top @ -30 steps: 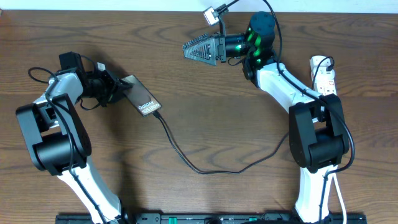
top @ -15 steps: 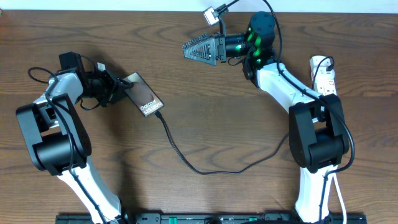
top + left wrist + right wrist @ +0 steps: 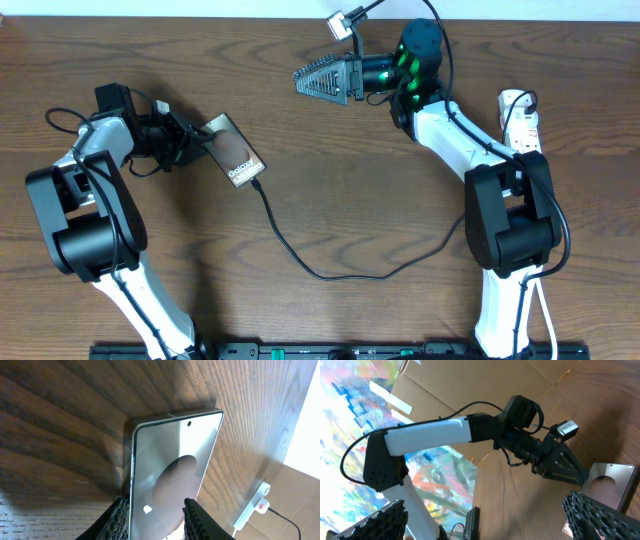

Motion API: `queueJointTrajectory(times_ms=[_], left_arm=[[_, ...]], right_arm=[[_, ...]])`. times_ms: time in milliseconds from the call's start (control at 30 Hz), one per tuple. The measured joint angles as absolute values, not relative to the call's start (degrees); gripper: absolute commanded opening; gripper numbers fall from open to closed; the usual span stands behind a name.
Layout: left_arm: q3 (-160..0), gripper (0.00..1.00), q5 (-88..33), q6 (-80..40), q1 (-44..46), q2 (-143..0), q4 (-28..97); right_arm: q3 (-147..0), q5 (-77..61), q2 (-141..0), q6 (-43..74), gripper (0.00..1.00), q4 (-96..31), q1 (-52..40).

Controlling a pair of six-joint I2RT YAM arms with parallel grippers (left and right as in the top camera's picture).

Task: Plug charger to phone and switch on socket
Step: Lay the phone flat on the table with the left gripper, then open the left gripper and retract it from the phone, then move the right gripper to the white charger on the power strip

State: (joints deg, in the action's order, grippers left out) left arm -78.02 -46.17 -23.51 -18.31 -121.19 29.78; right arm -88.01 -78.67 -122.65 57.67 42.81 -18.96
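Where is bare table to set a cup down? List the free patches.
The table is bare in the middle, bordered by the phone, the charger loop and the right arm; also below that loop, between both arm bases. Crowded: around the left gripper holding the phone, and the right edge by the socket.

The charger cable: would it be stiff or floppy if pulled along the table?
Probably floppy: the charger lies in a loose, sagging curve on the table. It is likely light, being very thin, so it should drag easily.
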Motion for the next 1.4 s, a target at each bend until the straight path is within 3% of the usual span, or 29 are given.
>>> queueJointTrajectory(times_ms=[33,67,100,633,1067,1400], left_arm=[[-78.0,0.75,-46.2,-23.2,-18.3,-121.2,29.7],[-78.0,0.89,-46.2,-23.0,-18.3,-121.2,29.8],[-78.0,0.91,-46.7,-23.3,-18.3,-121.2,29.7],[-77.8,0.92,-46.2,-23.5,-20.5,-116.6,33.3],[-77.3,0.93,-46.0,-20.5,-18.9,-84.0,33.3],[-77.3,0.92,-46.1,-19.5,-18.5,-72.9,33.5]], right_arm=[[-88.0,-78.7,-122.7,57.7,0.99,42.8,-19.0],[-88.0,-78.7,-122.7,57.7,0.99,42.8,-19.0],[-88.0,-78.7,-122.7,57.7,0.99,42.8,-19.0],[-88.0,-79.3,-122.7,57.6,0.99,42.8,-19.0],[-88.0,-79.6,-122.7,59.6,0.99,42.8,-18.7],[-96.8,-82.4,-122.7,69.3,0.99,42.9,-11.8]])
